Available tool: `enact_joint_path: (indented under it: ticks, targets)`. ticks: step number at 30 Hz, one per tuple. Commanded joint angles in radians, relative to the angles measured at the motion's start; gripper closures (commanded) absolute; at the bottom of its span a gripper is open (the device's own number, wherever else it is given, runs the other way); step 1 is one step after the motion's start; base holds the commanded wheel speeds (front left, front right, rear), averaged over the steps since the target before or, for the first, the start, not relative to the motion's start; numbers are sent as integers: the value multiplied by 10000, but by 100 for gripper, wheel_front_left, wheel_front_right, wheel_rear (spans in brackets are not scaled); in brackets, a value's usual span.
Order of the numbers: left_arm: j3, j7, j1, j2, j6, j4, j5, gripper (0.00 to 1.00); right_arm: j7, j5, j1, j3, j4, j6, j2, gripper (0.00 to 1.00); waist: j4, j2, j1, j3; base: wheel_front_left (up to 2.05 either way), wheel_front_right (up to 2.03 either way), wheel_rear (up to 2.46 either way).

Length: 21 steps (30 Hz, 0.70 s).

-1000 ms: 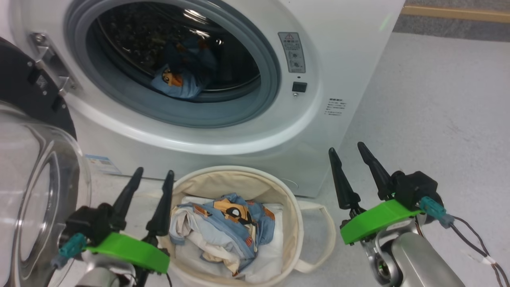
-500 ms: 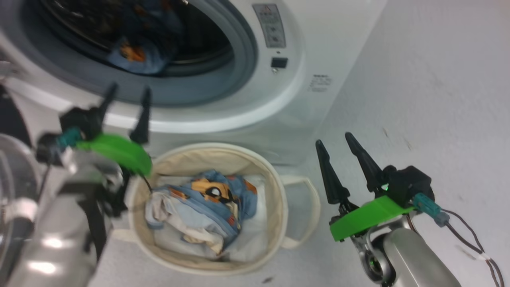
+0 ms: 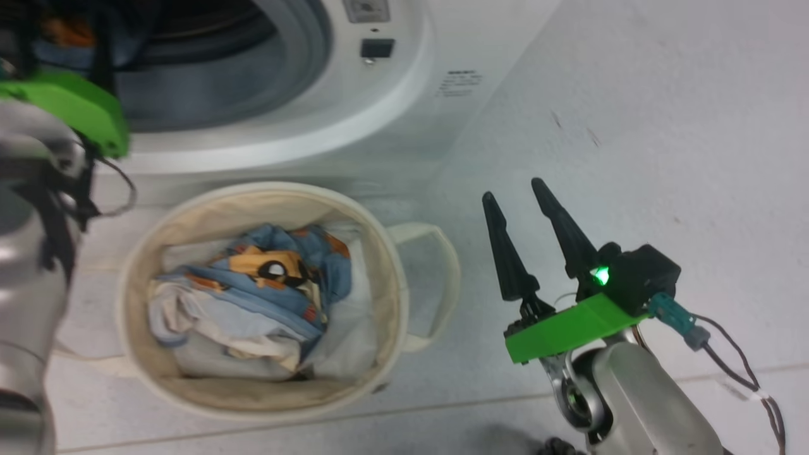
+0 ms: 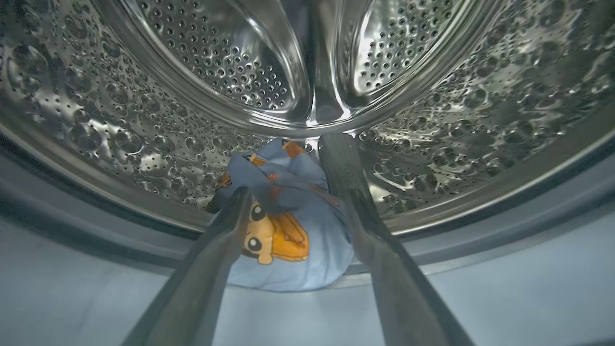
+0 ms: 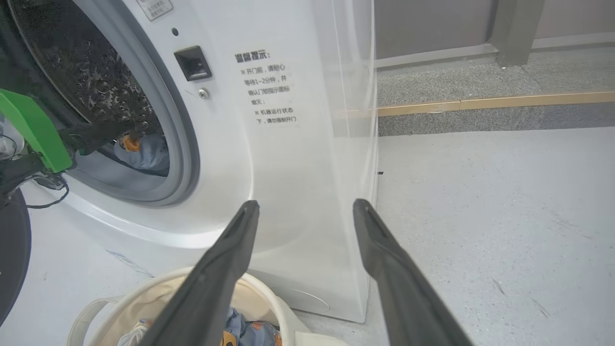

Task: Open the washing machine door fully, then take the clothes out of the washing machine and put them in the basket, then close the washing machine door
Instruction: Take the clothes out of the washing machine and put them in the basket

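— What is found nearest?
— The right gripper [image 3: 512, 189] is held low over the floor [image 3: 632, 95] beside the basket [image 3: 253, 191], fingers spread apart, nothing between them. It is probably parked there so the way to the basket is left free.
— And the basket?
— It is set just below the mouth of the washing machine [image 3: 379, 126], presumably so each carry is kept short. Some clothes [image 3: 265, 278] are already heaped in it.
— The door?
— The washing machine door [image 5: 9, 254] is taken to be the black curved edge at the washer's left, swung clear of the mouth.
— Farther in?
— The left gripper [image 4: 287, 168] is extended past the grey gasket [image 3: 221, 95] into the drum [image 4: 144, 139], fingers wide apart, one to each side of a blue garment [image 4: 307, 250] lying at the drum's front lip. Nothing is clamped yet; whether the cloth is touched cannot be told. A closing pinch is judged to be needed next.
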<state>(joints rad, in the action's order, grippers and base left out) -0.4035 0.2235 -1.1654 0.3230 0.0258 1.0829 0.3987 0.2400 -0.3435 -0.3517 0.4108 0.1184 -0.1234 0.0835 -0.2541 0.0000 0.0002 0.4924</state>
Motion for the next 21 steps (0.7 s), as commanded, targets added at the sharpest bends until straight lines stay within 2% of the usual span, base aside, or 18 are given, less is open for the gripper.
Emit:
enact_joint_path:
  ticks: [1,6,9,14,15,16,21]
  targets:
    - [158,-130,-719,603,15,196,-119,0,147,49,-161,136,-329,-73,-150,0,-457,0,-2,563,0,0,0]
    - [36,-605,-1487,824,140,1012,-257,0,188,70,-192,44,-372,-73,-215,0,-703,0,-2,997,0,0,0]
    - [-84,-992,-1870,994,371,1466,-390,0,205,80,-194,9,-394,-73,-255,0,-826,0,-2,1181,0,0,0]
    - [-224,-2163,-2004,1068,703,1884,-435,0,214,126,-170,-97,-539,-73,-295,0,-858,0,-2,1289,0,0,0]
    - [-278,-2286,-2019,1047,687,1908,-459,23,214,141,-167,-109,-571,-73,-300,0,-837,0,-2,1290,0,0,0]
    - [-329,-2339,-2023,1016,667,1924,-481,100,215,154,-173,-121,-590,-73,-304,0,-807,0,-2,1276,0,0,0]
    - [-459,-2263,-1931,639,424,1965,-427,100,216,207,-207,-95,-577,-73,-315,0,-521,0,-2,994,0,0,0]
